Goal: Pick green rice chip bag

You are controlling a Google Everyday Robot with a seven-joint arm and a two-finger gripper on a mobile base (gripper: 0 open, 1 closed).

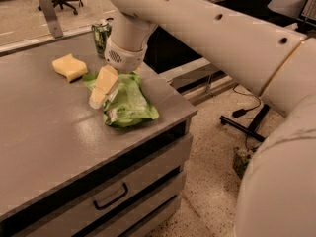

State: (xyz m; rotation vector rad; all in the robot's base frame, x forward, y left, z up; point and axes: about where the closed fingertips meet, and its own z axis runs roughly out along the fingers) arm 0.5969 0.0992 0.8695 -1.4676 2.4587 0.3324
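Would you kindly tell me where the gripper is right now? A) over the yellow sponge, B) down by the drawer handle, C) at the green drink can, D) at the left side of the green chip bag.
D: the gripper is at the left side of the green chip bag on the countertop, with the yellow sponge and the drink can lying farther back.
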